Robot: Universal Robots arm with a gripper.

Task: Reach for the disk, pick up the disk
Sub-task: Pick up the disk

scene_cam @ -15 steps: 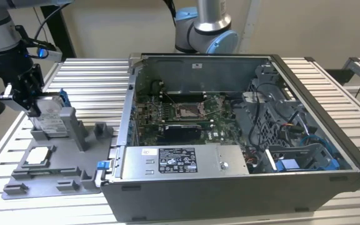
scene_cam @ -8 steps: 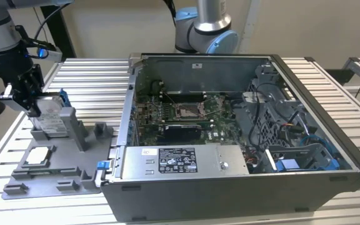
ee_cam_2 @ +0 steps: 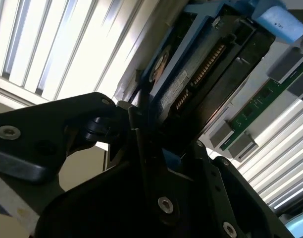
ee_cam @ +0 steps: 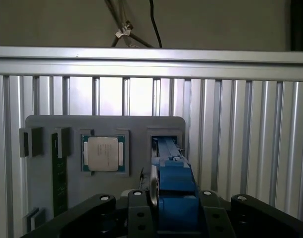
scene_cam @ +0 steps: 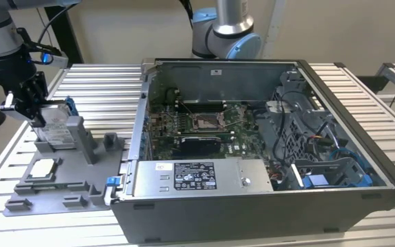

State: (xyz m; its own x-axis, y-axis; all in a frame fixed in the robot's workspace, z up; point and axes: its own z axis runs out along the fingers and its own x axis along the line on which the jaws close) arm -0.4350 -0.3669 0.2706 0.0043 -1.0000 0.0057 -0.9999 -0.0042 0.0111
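Note:
The disk (scene_cam: pixel 57 131) is a silver drive with blue side rails, standing on edge in a slot of the grey stand (scene_cam: pixel 53 180) at the exterior view's left. My gripper (scene_cam: pixel 36 110) comes down on its upper end. In the first wrist view the disk's blue rail (ee_cam: pixel 171 168) sits between my two black fingers (ee_cam: pixel 136 208), which press flush against both sides, so the gripper (ee_cam: pixel 174 198) is shut on it. The second wrist view shows the disk's connector edge (ee_cam_2: pixel 201 74) just beyond my gripper (ee_cam_2: pixel 156 139). The disk's lower end is still in the slot.
The stand (ee_cam: pixel 136 129) also carries a square white-faced chip (ee_cam: pixel 103 153) and a green memory stick (ee_cam: pixel 59 173). An open computer case (scene_cam: pixel 204 216) stands close on the exterior view's right. A second arm (scene_cam: pixel 225 31) is behind it. Everything rests on a slatted metal table (scene_cam: pixel 101 87).

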